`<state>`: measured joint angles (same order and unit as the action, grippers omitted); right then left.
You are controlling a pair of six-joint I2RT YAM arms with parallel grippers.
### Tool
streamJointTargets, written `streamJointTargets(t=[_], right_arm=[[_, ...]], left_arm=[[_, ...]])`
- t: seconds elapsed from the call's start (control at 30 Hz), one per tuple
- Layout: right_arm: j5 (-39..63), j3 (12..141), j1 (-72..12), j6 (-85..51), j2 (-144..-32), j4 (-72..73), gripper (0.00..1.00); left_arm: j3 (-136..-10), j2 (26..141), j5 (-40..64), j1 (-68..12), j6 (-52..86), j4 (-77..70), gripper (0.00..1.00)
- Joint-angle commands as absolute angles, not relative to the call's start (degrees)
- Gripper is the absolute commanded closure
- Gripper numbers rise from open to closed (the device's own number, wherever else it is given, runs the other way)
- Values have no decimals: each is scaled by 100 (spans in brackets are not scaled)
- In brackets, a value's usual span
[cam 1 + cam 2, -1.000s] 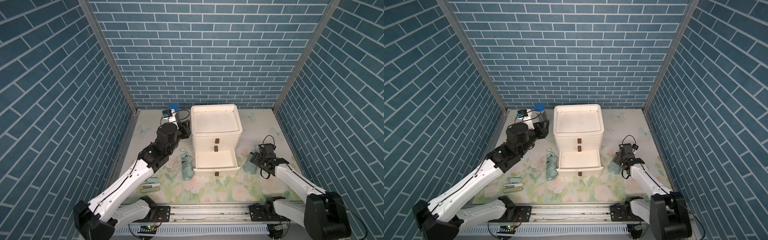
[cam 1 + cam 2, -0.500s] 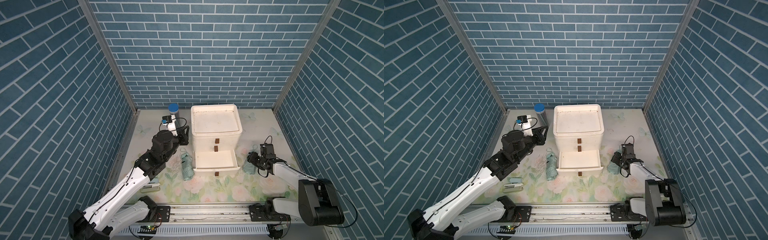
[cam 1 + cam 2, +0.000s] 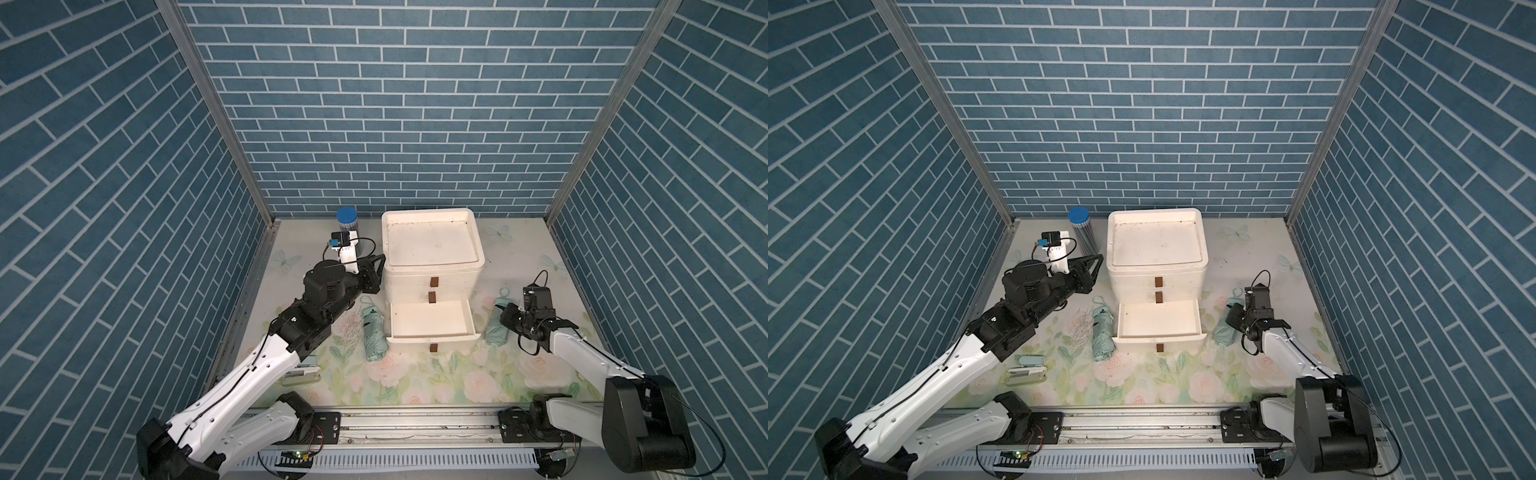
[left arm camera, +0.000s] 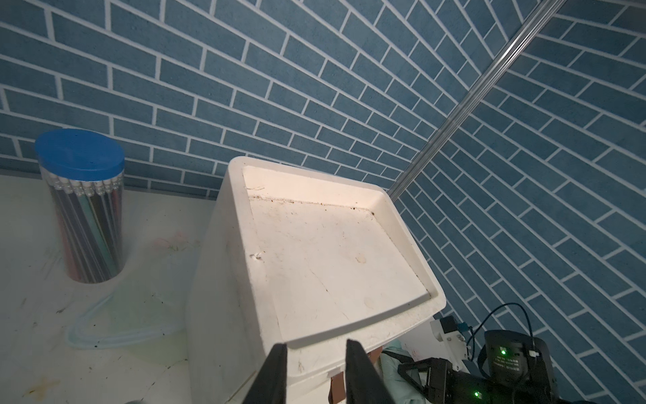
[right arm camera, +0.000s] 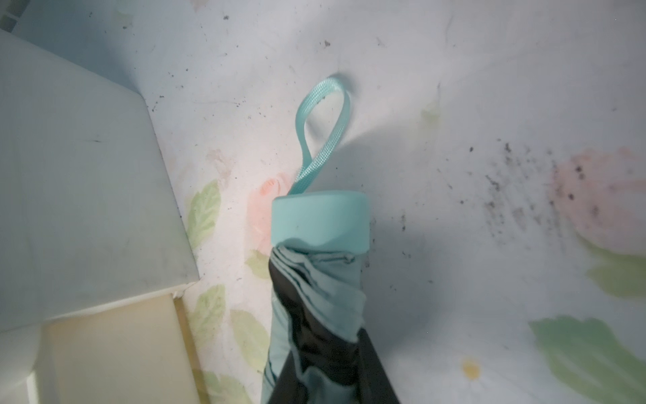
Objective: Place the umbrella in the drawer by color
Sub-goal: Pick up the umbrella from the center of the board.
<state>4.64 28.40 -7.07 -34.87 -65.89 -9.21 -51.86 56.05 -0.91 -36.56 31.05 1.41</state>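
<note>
Two folded teal umbrellas lie on the floral mat on either side of a white drawer cabinet [image 3: 432, 266]. Its lowest drawer [image 3: 432, 337] is pulled out and empty. My right gripper [image 3: 505, 316] is shut on the right umbrella [image 3: 496, 334] near its strap end. In the right wrist view the black fingers [image 5: 374, 363] pinch the umbrella's fabric [image 5: 325, 280] behind the teal cap. The left umbrella [image 3: 374, 332] lies free beside the drawer. My left gripper [image 3: 376, 270] hangs by the cabinet's upper left corner, its jaws narrowly open [image 4: 316, 349] with nothing between them.
A clear pencil jar with a blue lid [image 3: 347, 222] stands behind the left gripper at the back wall. A small flat case [image 3: 301, 372] lies under the left arm, and thin dark scraps [image 3: 349, 332] lie beside the left umbrella. Brick walls enclose the mat on three sides.
The right gripper's jaws have closed on the right umbrella. The left gripper has narrowed its jaws and sunk slightly beside the cabinet.
</note>
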Motion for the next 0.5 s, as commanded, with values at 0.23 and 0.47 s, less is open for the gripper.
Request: streamJointTargets(t=[0.23, 0.47], right_arm=[[288, 4209, -1102, -3032, -4234, -1032, 100], [1523, 4313, -2334, -3784, -4198, 942, 100]], left_arm=[[-5434, 5606, 1267, -3657, 2954, -483, 35], [-5335, 5821, 2772, -3758, 2995, -1273, 31]])
